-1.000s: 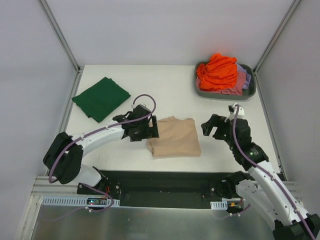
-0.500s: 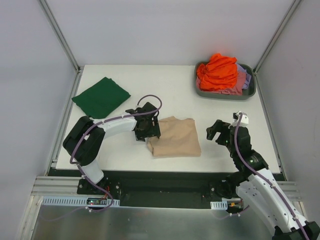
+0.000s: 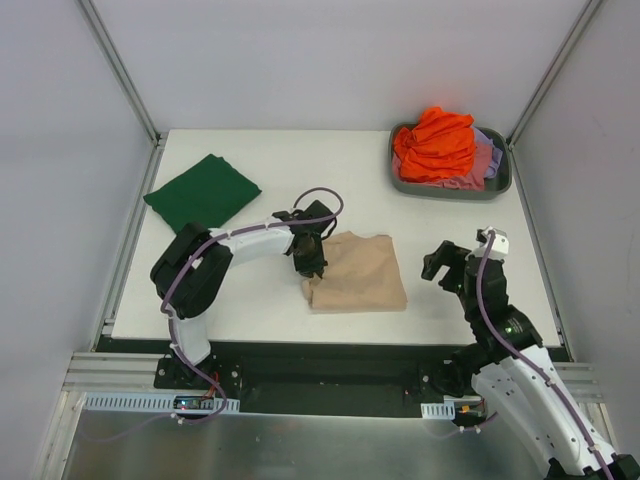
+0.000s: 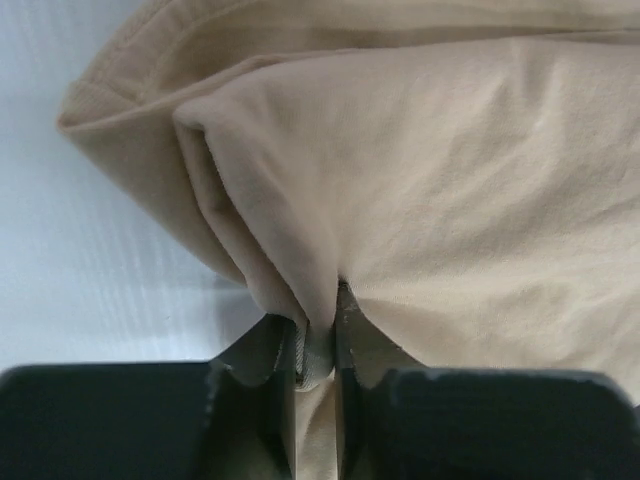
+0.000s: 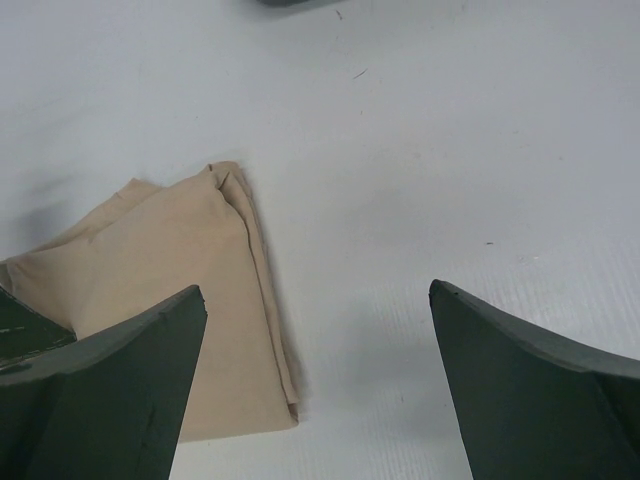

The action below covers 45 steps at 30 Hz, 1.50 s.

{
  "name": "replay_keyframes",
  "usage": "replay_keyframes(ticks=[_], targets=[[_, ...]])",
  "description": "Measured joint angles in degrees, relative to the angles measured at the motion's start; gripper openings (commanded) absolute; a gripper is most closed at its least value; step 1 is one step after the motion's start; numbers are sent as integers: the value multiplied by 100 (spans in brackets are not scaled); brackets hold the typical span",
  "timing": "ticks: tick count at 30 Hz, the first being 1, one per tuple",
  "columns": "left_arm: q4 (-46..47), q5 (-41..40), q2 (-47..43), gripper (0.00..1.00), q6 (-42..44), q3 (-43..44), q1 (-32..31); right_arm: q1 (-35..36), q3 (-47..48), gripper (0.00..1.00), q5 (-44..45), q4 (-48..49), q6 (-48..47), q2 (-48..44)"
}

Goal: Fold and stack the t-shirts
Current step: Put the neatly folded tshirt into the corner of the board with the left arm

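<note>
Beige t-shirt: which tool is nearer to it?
Left. The left tool pinches the beige t-shirt at its left edge; the right tool hovers open over the table, off its right side.

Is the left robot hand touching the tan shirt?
Touching. The left wrist view shows the left gripper pinching a fold of the beige t-shirt.

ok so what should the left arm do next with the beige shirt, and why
Probably lift the pinched edge a little and start drawing the beige t-shirt toward the green t-shirt. The left gripper is closed on a fold at its left edge, the beige one looks folded already, and the green one lies folded at far left. The right gripper is open and empty.
</note>
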Motion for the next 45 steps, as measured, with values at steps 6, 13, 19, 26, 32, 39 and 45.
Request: replay_keyframes(ticks=[6,13,19,26,32,39,45], targets=[[-260,-7,315,0,55,474,-31,0,0,96,219,-81,-15,-55],[-846,-1261,640,0,227,1198,-144,-4,0,96,363,-122,-61,-52],[-1357,-3021,1067,0,846,2249,-83,-4,0,96,474,-162,-131,-50],[-1585,-3978,1368,0,1519,3224,448,-4,0,96,553,-166,-175,94],[-1672,-4450,1921,0,2199,4347,1379,-4,0,96,549,-162,-205,286],[-1700,-4640,2441,0,3005,5517,2149,-4,0,96,564,-138,-249,474],[-1694,-4645,2446,0,3626,5939,2485,-4,0,96,570,-116,-278,640]])
